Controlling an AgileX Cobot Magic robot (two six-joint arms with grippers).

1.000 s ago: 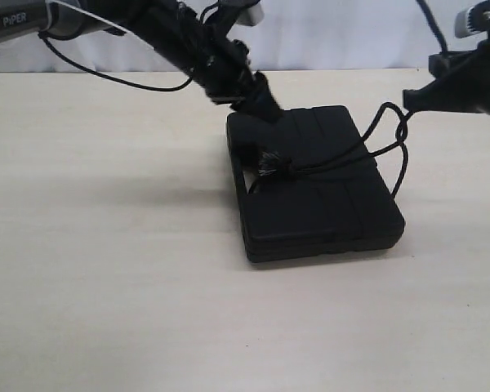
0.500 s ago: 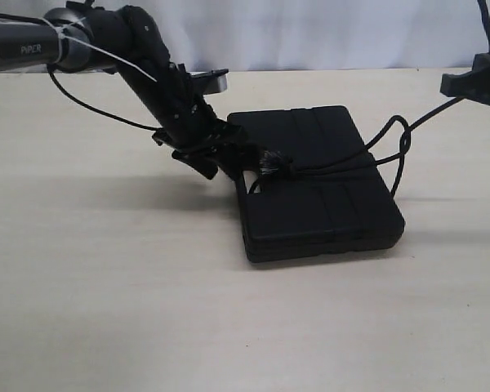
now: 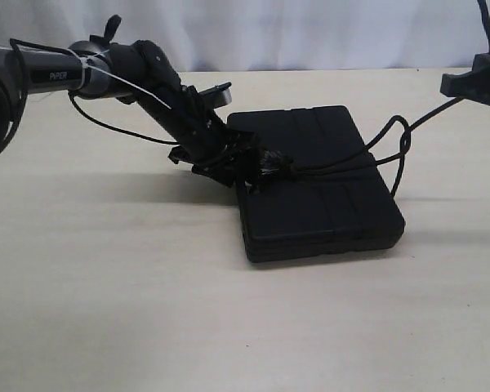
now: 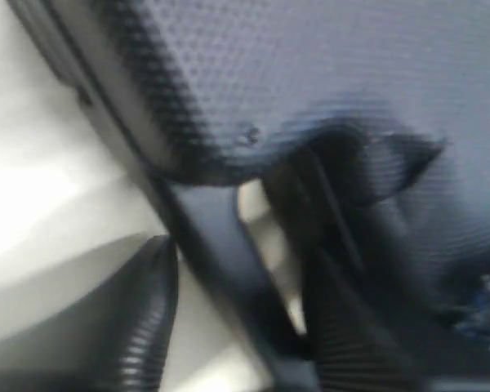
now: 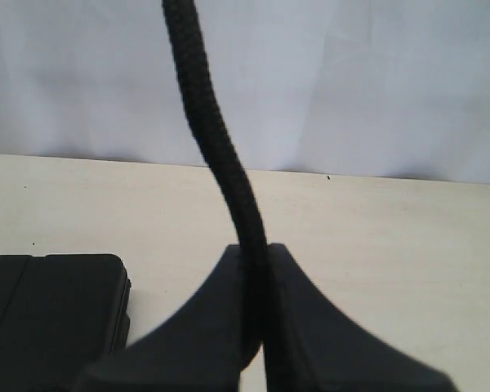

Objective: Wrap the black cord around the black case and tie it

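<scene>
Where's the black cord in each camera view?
Exterior view: black cord crosses the black case, then rises right to the right gripper.
Left wrist view: too blurred to pick out.
Right wrist view: black cord rises from the shut jaws.
Shared landmark: the black case.

Tabletop [image 3: 106, 286]: pale beige, matte, with faint fine streaks; its far edge runs straight across the back of the exterior view. One item rests directly on it: the black case [image 3: 310, 216], lying on its broad face a little right of the middle and skewed to the far edge, with its handle slot on the left end. We note a soft shadow on the surface left of the case. The black cord [image 3: 276, 167] crosses the case's top; a loop of it hangs beside the right end, and we cannot tell whether it touches the tabletop.
</scene>
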